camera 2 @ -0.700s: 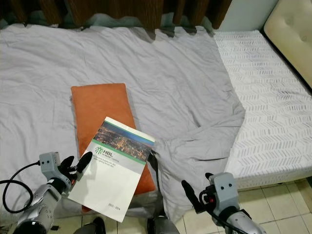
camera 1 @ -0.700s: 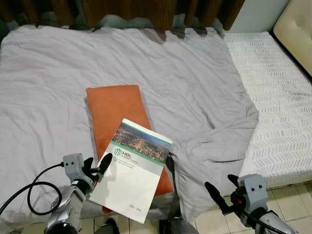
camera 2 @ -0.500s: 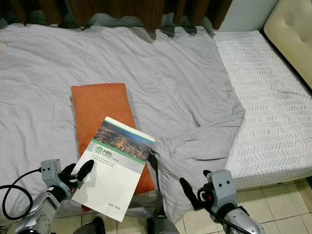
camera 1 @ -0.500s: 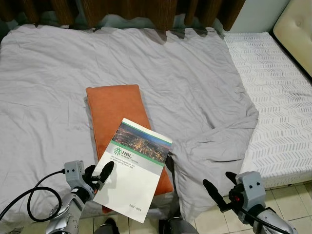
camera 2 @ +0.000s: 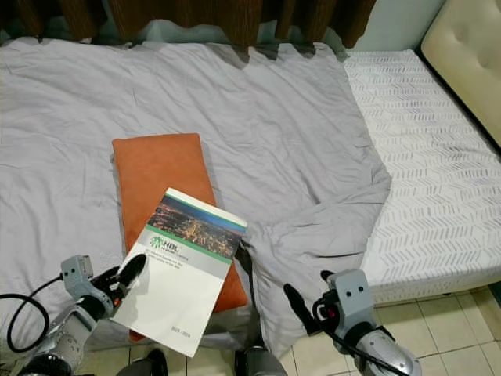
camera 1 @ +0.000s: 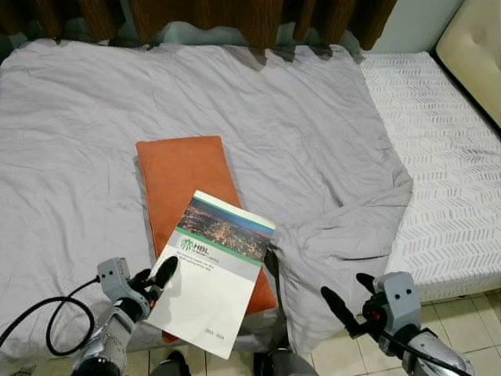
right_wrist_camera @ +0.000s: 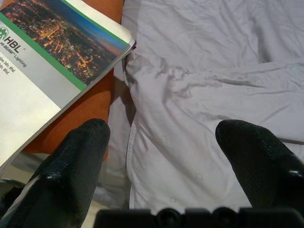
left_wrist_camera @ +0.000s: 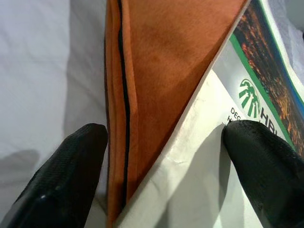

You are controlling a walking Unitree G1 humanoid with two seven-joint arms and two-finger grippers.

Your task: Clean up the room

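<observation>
A white brochure with a city-night photo and a green stripe lies slanted across the near end of an orange pillow on the grey duvet. My left gripper is open at the brochure's left edge. In the left wrist view one finger is over the brochure's white cover and the other over the duvet beside the pillow's seam. My right gripper is open, held up at the bed's near edge, facing a rumpled fold of duvet to the right of the brochure.
The duvet leaves a white patterned mattress bare on the right, beside a cream padded headboard. Brown curtains hang behind the bed. Beige floor tiles show at the lower right. A black cable loops from my left arm.
My left arm has sunk a little toward the bed's near edge, its fingers still at the brochure's left side. The right gripper has drifted slightly left. Brochure and pillow lie as before.
</observation>
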